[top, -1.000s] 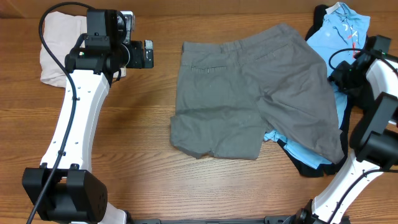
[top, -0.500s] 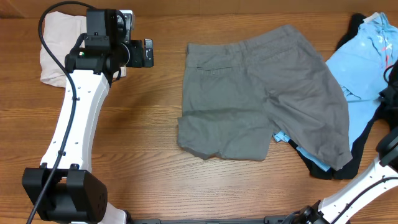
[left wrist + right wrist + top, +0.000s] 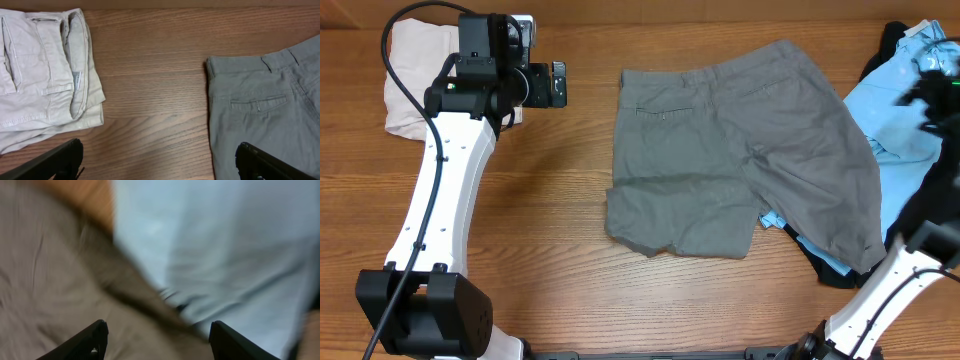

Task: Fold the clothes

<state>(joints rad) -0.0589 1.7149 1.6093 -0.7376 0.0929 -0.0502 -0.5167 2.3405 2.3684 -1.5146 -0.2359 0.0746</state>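
Right gripper (image 3: 158, 327) newly above light blue garment (image 3: 882, 112), blurred.

- The shorts (image 3: 740, 150) lie flat in the middle of the worktop (image 3: 550, 210), with the waistband to the back and the leg openings to the front.
- A folded garment (image 3: 410, 80) lies in the back left corner, well apart from the shorts, with bare worktop between them.
- In the left wrist view the folded garment (image 3: 40, 75) is at the left and the shorts (image 3: 265, 115) at the right.
- A shirt (image 3: 895, 120) lies at the right side, and the right leg of the shorts covers its left part.
- One more garment (image 3: 825, 268) lies under the shirt and shows at the front right.
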